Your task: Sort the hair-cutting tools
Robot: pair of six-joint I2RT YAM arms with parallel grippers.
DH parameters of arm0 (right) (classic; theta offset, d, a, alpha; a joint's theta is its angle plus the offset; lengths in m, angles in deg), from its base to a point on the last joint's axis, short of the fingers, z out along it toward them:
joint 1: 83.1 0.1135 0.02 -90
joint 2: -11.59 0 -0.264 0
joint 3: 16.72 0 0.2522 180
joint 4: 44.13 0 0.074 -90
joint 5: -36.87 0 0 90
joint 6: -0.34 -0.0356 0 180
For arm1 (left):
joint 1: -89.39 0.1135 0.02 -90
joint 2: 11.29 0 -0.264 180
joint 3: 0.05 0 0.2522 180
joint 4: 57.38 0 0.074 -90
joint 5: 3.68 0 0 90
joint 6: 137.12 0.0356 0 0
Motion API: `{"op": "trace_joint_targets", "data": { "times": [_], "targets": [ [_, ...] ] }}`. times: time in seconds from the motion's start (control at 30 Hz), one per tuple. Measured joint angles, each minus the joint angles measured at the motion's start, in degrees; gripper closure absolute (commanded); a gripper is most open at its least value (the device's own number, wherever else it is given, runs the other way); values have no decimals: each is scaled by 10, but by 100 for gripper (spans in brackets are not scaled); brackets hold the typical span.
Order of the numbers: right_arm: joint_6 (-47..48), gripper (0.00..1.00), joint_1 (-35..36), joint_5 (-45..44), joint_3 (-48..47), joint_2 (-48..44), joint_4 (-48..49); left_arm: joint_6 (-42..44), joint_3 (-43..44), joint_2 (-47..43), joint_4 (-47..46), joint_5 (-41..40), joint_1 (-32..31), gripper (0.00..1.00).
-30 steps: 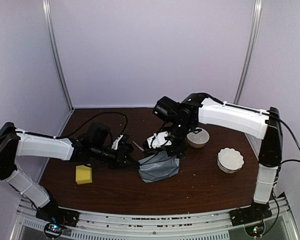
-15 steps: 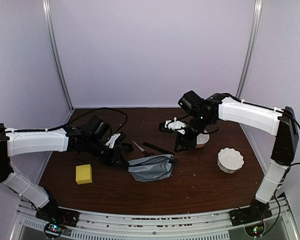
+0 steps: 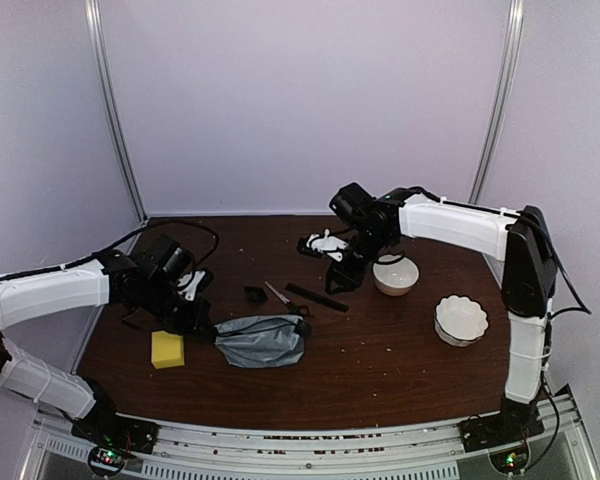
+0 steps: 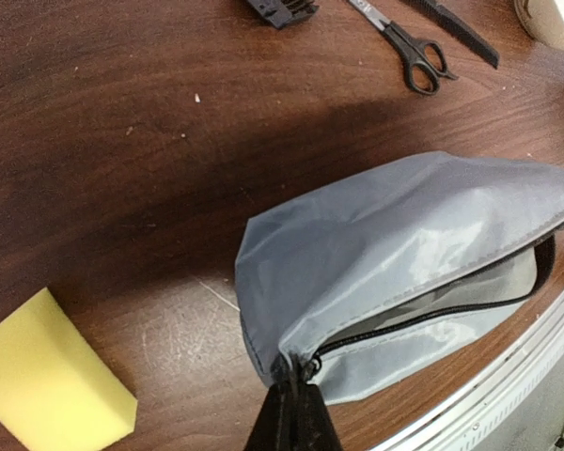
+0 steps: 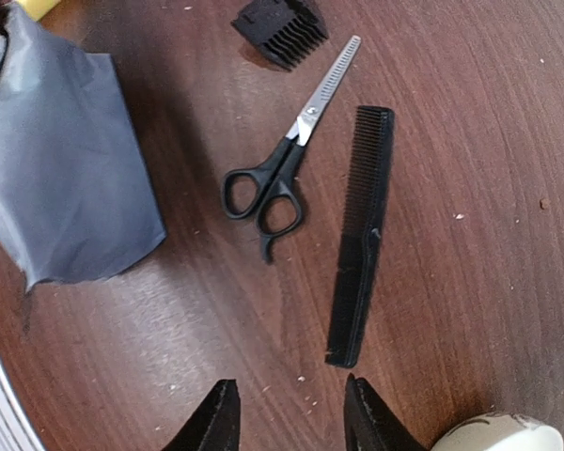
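On the left, the left gripper [image 4: 294, 402] is pressing its fingers together on the left end of the grey zip pouch [image 3: 260, 340], right where the zip begins. Just near and left of it, a yellow sponge [image 3: 167, 349] is sitting on the brown table [image 3: 380, 370], apart from the pouch. The pouch is held upright in the middle, towards the near side, with its mouth gaping partly open along the top.

Beyond the pouch, three tools are lying loose on the table in a row. The toothed black attachment [image 5: 282, 28] is furthest left. Next to it are the thinning scissors [image 5: 277, 178], closed, their black handles pointing towards the pouch. Just right of them is the slim black comb [image 5: 362, 235], running roughly alongside the scissors without touching them.

Right of the comb, the right gripper [image 5: 291, 413] is hovering above the table with its fingers spread and nothing between them. A plain white bowl [image 3: 395, 275] is standing just right of it, and a scalloped white bowl [image 3: 461, 319] is sitting nearer and further right.
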Motion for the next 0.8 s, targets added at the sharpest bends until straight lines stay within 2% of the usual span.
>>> {"op": "trace_joint_targets", "data": {
  "times": [0.17,0.57,0.8],
  "targets": [
    [-6,61,0,-30,-61,74,-2,9,1,33,-9,-24,0,97],
    [-7,62,38,-62,-185,183,-33,22,12,29,-3,-62,0,94],
    [-18,69,55,-80,-234,240,-56,22,13,28,-2,-67,0,94]
  ]
}}
